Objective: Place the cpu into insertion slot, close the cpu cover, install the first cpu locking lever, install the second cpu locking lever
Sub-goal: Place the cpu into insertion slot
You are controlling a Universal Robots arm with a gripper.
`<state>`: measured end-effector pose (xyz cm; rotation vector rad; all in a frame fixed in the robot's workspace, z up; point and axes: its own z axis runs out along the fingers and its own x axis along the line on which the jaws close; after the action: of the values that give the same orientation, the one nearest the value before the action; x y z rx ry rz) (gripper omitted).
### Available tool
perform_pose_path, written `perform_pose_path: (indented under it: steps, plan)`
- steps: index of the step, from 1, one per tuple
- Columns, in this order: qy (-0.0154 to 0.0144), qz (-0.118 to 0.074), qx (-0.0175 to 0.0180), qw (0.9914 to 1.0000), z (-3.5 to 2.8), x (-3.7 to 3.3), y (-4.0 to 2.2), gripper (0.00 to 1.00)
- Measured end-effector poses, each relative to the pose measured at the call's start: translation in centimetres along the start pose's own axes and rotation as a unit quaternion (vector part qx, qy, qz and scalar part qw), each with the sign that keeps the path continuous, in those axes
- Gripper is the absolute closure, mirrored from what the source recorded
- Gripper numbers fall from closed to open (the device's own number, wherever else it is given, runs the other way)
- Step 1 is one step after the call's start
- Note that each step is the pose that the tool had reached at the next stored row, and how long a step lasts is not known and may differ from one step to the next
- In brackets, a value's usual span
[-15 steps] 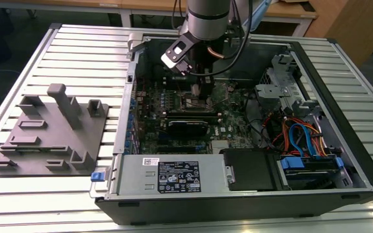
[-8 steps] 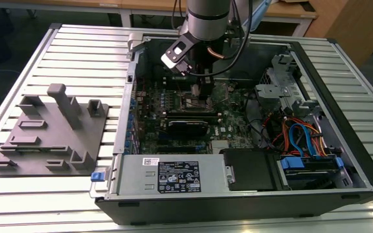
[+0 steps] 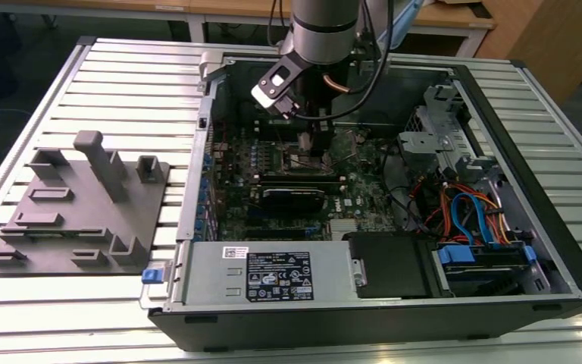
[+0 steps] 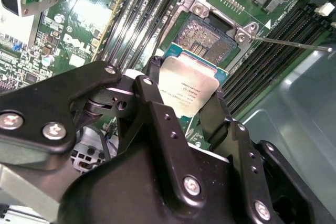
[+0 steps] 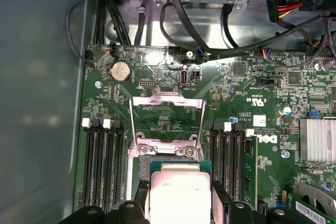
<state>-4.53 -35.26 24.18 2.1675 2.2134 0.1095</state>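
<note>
My gripper [image 4: 185, 109] is shut on the cpu [image 4: 190, 88], a pale silver square chip on a green substrate, pinched by its two side edges between black fingers [image 4: 153, 100]. In both wrist views the cpu [image 5: 180, 188] hangs at the near edge of the insertion slot [image 4: 206, 37], whose gold contact field lies bare; I cannot tell whether they touch. The cpu cover [image 5: 167, 101], a shiny frame, is swung open beyond the slot [image 5: 167, 153]. A thin locking lever [image 4: 290, 43] sticks out sideways. In the exterior view the gripper [image 3: 309, 145] is low over the slot [image 3: 306, 161] inside the computer case.
Black memory slots [image 5: 103, 166] flank the socket on the green motherboard [image 3: 364, 189]. Cables [image 5: 178, 19] run along the case wall beyond the board. A grey power-supply box [image 3: 270, 274] fills the case's near side. A grey fixture plate [image 3: 79, 208] lies at the exterior view's left.
</note>
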Motion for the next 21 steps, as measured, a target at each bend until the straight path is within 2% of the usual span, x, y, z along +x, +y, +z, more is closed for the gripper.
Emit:
perform_pose_path:
  steps: [10,15,21]
  plan:
    - [0.001,0.0,0.0,1.0,1.23,0.16,-0.1,0.46]
    - [0.0011,0.001,-0.0001,1.0,1.67,0.53,-0.12,0.46]
    - [0.001,0.002,0.0004,1.0,2.17,0.56,-0.27,0.46]
